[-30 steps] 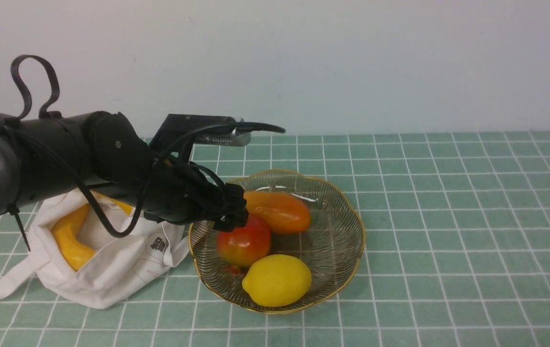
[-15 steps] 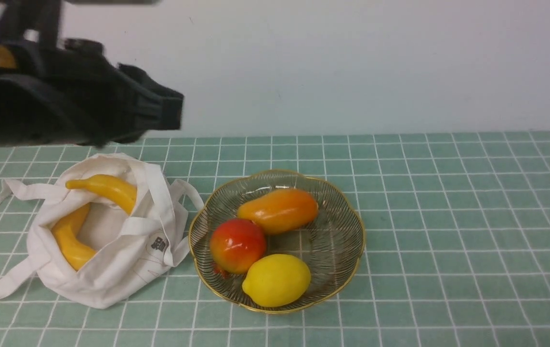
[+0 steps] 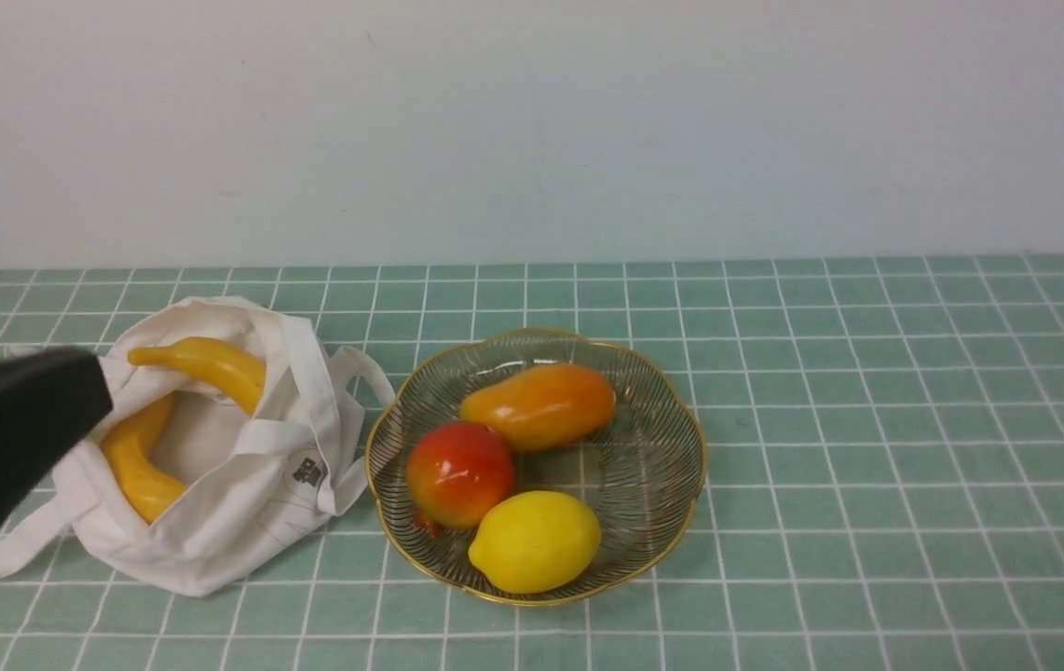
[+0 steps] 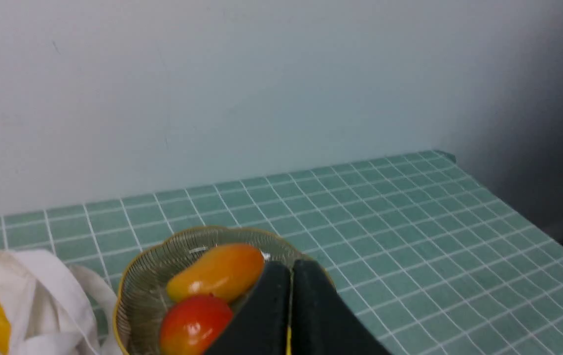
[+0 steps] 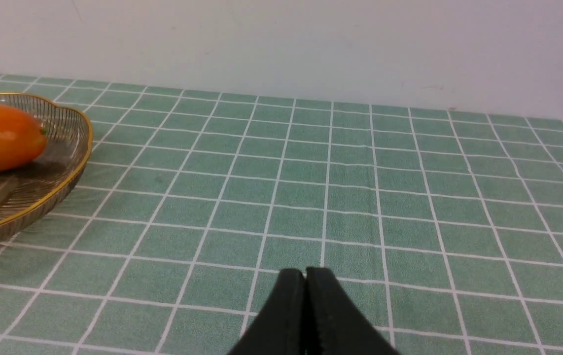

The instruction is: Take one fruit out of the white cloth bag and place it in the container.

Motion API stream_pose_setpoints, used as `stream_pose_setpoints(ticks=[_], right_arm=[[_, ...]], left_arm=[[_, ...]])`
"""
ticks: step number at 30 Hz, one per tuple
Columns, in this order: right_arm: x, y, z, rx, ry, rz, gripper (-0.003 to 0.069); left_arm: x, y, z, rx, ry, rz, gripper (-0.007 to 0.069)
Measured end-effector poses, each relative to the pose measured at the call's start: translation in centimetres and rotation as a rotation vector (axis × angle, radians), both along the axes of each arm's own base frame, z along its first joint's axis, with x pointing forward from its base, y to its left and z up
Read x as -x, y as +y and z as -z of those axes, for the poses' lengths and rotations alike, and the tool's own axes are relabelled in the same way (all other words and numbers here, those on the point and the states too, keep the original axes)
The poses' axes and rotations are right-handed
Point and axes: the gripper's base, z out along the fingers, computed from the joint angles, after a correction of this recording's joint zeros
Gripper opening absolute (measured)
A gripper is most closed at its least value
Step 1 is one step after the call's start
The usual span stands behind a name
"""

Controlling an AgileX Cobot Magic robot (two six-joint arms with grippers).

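The round red fruit [image 3: 459, 473] [image 4: 195, 328] lies in the clear glass bowl with the gold rim [image 3: 703, 464] [image 4: 128, 276] [image 5: 82, 159], free of both grippers. The white cloth bag [image 3: 234, 508] [image 4: 35, 276] lies open to the bowl's left. My left gripper [image 4: 291, 268] is shut and empty, raised and drawn back from the bowl. A black part of my left arm [image 3: 10, 429] covers the bag's left side in the front view. My right gripper [image 5: 305, 272] is shut and empty over bare cloth to the right of the bowl.
An orange papaya-like fruit [image 3: 539, 405] and a yellow lemon [image 3: 535, 540] share the bowl with the red fruit. Two yellow bananas [image 3: 206, 365] lie in the bag. A green checked cloth [image 3: 867, 447] covers the table, and a white wall stands behind it.
My left gripper let go of the red fruit in the bowl, rose away, then swung back to the lower left. The fruit settled slightly leftward in the bowl.
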Motion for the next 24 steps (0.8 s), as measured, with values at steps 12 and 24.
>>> stream_pose_setpoints(ticks=[12,24], right_arm=[[0.0,0.0,0.0,0.000,0.000,0.000,-0.0015],[0.0,0.0,0.0,0.000,0.000,0.000,-0.0015]], left_arm=[[3.0,1.1,0.4,-0.132,-0.163,0.031,-0.0008],[2.7,2.6,5.2,-0.169,-0.173,-0.158,-0.0008]])
